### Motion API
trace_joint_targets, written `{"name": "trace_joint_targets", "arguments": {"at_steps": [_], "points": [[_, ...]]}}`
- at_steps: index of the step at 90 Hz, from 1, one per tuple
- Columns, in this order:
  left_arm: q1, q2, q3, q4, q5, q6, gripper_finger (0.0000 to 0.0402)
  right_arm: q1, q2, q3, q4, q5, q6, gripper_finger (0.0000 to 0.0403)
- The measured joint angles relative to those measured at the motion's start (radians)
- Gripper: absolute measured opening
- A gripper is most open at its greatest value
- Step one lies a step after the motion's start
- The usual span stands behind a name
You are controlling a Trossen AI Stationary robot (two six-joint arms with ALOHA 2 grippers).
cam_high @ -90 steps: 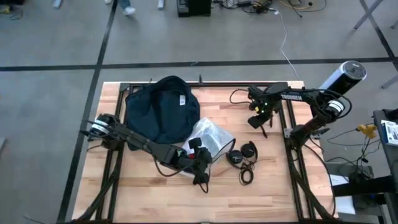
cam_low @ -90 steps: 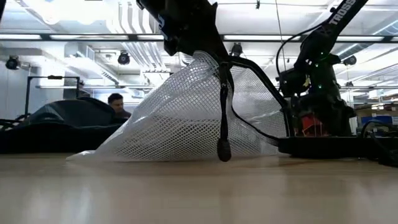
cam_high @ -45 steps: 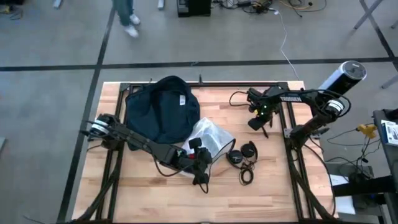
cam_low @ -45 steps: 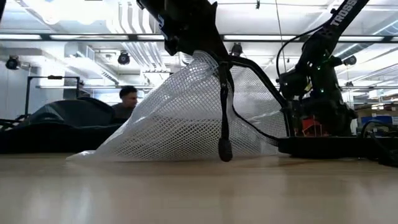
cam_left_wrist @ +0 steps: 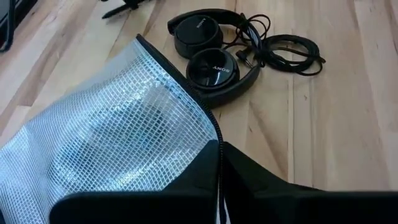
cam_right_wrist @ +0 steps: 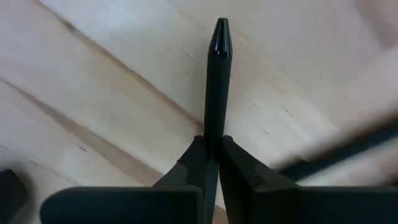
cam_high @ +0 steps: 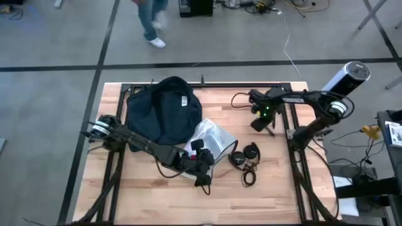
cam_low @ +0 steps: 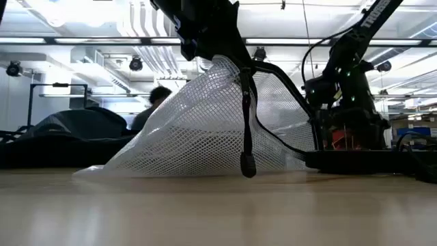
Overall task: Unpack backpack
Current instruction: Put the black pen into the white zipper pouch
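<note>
The backpack (cam_high: pixel 162 112) is seen lying slumped on the far left part of the wooden tabletop (cam_high: pixel 270 188), its white label facing up. Just beside its near right edge a silvery mesh pouch (cam_high: pixel 210 138) is held up at one corner by the left hand (cam_high: pixel 202 162), whose fingers are clamped together on the pouch's dark zipper edge; in the low view the pouch (cam_low: pixel 205 123) is seen draped like a tent, its lower edge resting on the tabletop, with a zipper pull (cam_low: pixel 247 164) hanging down. Black headphones (cam_high: pixel 245 154) with a coiled cable are laid just to the right of the pouch, apart from it. The right hand (cam_high: pixel 264 122) is positioned over the far right part of the tabletop, its fingers pressed together on a slim black pen (cam_right_wrist: pixel 217 81). A person (cam_high: pixel 151 22) is seen on the floor beyond the tabletop.
</note>
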Motion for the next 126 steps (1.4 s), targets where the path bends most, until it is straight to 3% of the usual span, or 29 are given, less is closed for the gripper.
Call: {"name": "trace_joint_targets", "arguments": {"at_steps": [21, 38, 54, 69, 103, 113, 126], "points": [[0.017, 0.000, 0.000, 0.005, 0.000, 0.000, 0.0000, 0.152, -0.211, 0.015, -0.048, -0.009, 0.059, 0.0002], [0.034, 0.000, 0.000, 0.016, -0.005, 0.014, 0.0000, 0.463, -0.353, 0.015, -0.034, 0.065, 0.197, 0.0003], [0.057, 0.000, 0.000, 0.048, -0.006, 0.019, 0.0000, 0.800, -0.364, 0.015, 0.029, 0.164, 0.347, 0.0003], [0.072, 0.000, 0.000, 0.049, -0.006, 0.019, 0.0000, 0.968, -0.315, 0.016, 0.164, 0.213, 0.392, 0.0001], [0.074, 0.000, 0.000, 0.053, -0.003, 0.027, 0.0000, 0.966, -0.133, 0.018, 0.596, 0.233, 0.119, 0.0001], [0.075, 0.000, 0.000, 0.048, -0.003, 0.026, 0.0000, 0.962, -0.081, 0.018, 0.640, 0.298, 0.067, 0.0000], [0.073, 0.000, 0.000, 0.039, 0.005, 0.026, 0.0000, 0.969, -0.078, 0.046, 0.563, 0.291, 0.061, 0.0000]]}}
